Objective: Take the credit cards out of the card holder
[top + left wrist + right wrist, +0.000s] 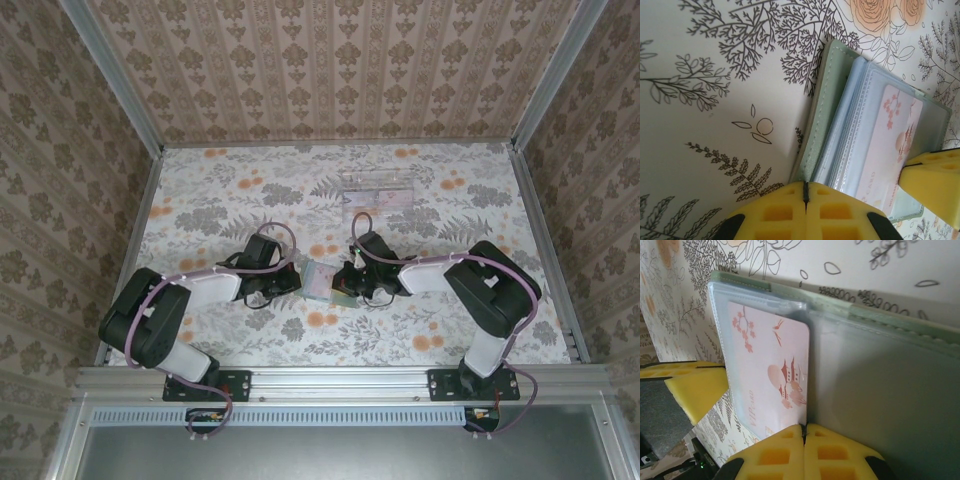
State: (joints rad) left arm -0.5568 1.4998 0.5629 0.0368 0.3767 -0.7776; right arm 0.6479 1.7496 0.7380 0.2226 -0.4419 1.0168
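Observation:
The grey-green card holder (322,283) lies open on the flowered table between my two grippers. My left gripper (805,192) is shut, and the holder's green cover edge (820,115) runs into the seam between its yellow fingers. Clear sleeves fan out beside that cover, and a pale pink credit card (895,145) sits in the top one. My right gripper (804,432) is shut on the near edge of that pink card (767,370), at the inner side of its sleeve. From above, the left gripper (297,283) and right gripper (346,290) flank the holder.
A clear plastic tray (377,190) stands at the back of the table, right of centre. Metal rails and patterned walls close in the table on three sides. The other arm's yellow finger (935,180) is close beside the holder.

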